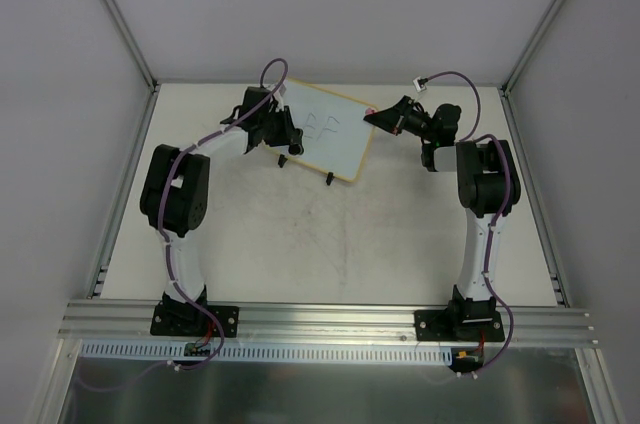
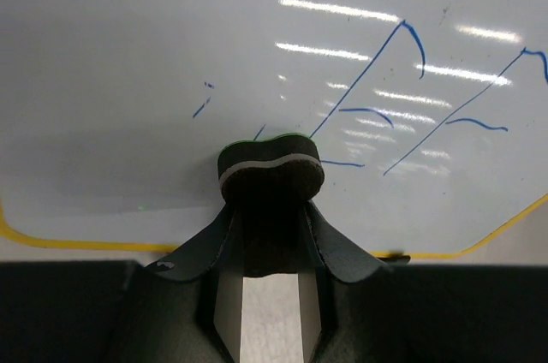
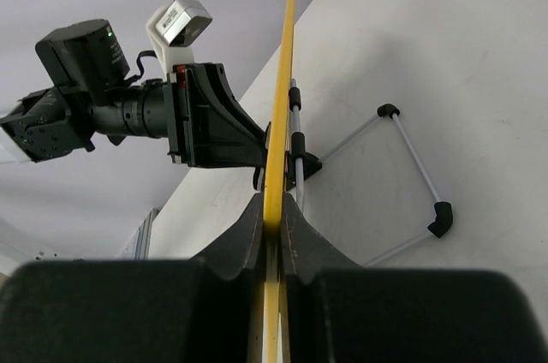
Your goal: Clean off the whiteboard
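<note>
Pinching whiteboard edge between right jaws

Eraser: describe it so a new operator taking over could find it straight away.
Find the whiteboard standing at the far middle of the table, its yellow edge pinched by the right claw. The left claw holds the eraser up to its face, beside the blue strokes. It is the only small dark pad there, with a pale stripe and green top.
</note>
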{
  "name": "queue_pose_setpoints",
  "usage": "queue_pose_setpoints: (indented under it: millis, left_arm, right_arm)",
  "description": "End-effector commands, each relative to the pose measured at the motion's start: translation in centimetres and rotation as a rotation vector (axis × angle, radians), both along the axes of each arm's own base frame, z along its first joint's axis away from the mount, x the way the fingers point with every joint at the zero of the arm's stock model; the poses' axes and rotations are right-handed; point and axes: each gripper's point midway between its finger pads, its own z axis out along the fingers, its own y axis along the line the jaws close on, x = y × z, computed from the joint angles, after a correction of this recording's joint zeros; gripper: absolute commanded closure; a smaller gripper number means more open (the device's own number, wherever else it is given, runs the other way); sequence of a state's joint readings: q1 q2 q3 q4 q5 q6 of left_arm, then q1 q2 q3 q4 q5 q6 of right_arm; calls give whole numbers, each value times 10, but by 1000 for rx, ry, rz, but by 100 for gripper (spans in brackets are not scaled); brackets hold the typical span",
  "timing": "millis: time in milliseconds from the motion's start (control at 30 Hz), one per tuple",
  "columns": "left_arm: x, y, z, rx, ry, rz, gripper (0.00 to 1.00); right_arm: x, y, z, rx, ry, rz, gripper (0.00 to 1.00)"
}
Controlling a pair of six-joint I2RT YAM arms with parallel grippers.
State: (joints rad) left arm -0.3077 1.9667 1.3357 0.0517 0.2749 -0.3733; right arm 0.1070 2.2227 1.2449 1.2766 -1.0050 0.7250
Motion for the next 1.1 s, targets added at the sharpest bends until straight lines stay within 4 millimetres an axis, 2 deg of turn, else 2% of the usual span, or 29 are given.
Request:
queue_pose_setpoints:
  millis: [0, 100, 133, 367, 467, 700, 900, 933, 1067]
  left_arm:
    - [33, 21, 7, 68, -18, 63, 100]
    - [45, 30, 10, 75, -12, 84, 100]
    - [55, 37, 20, 71, -34, 100, 100]
    - [70, 58, 30, 87, -52, 143, 100]
    - [72, 57, 34, 87, -57, 136, 100]
    - [56, 42, 25, 103, -37, 94, 100]
    - [38, 17, 12, 86, 5, 46, 100]
    - [32, 8, 10, 91, 8, 30, 100]
    - [18, -3, 4, 67, 41, 28, 100]
  right_arm:
    - [-34, 14, 63, 5, -331, 115, 100]
    - [-35, 14, 62, 5, -329, 118, 100]
    - [-35, 14, 62, 5, -329, 117, 100]
    - [-34, 14, 62, 4, -329, 118, 100]
    - [-34, 15, 62, 4, -331, 121, 100]
    - [-33, 15, 60, 4, -328, 121, 100]
    - [-33, 15, 60, 5, -328, 120, 100]
    - [-33, 15, 61, 5, -330, 120, 100]
    - [-33, 15, 60, 5, -327, 120, 100]
